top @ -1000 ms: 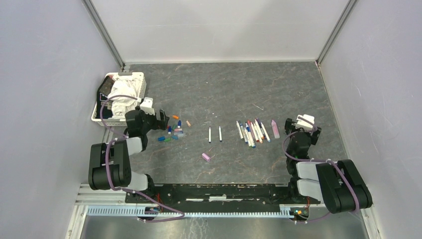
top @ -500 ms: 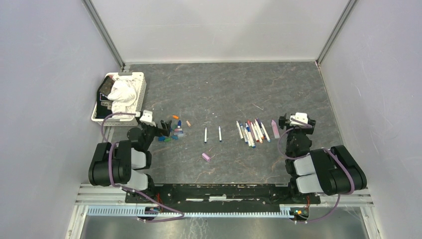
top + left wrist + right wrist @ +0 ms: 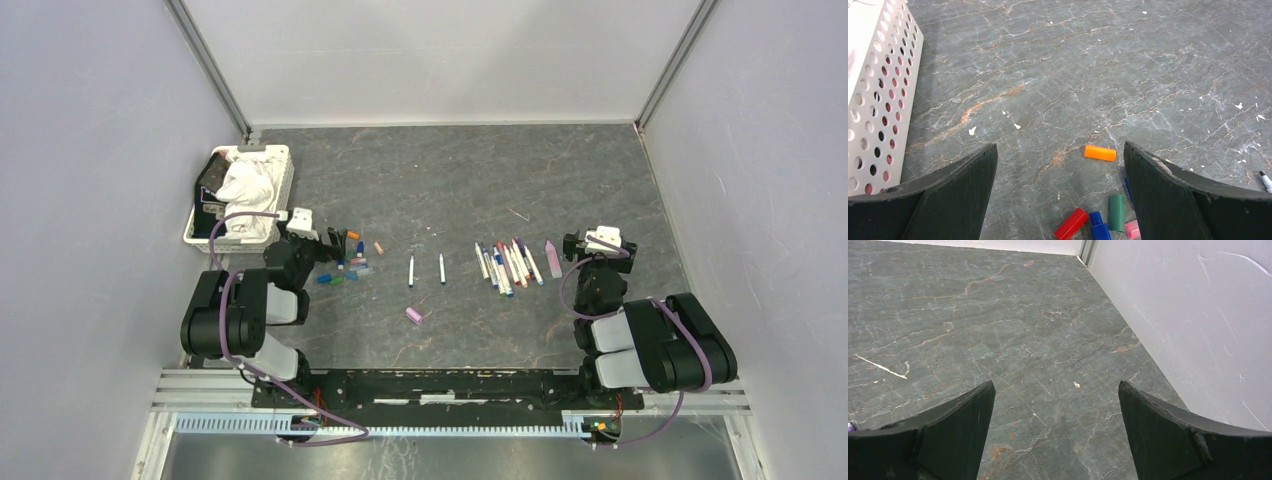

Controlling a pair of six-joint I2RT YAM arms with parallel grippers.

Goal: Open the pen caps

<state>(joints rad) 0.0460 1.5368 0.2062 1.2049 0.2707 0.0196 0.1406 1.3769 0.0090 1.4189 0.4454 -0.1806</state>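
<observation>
Top external: left end effector (image 3: 333, 240) apart, empty, beside loose pen caps (image 3: 350, 266); right end effector (image 3: 572, 246) apart, empty, near pen row (image 3: 505, 265). Likely between pens; next: grasp capped pen.

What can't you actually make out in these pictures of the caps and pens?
- Top view: the pens in the row are too small to tell which carry caps.
- Left wrist view: the bottom edge cuts off the blue cap and pink cap; a finger of the left gripper hides whatever lies behind it.
- Top view: the white cloth covers whatever lies under it in the basket.
</observation>
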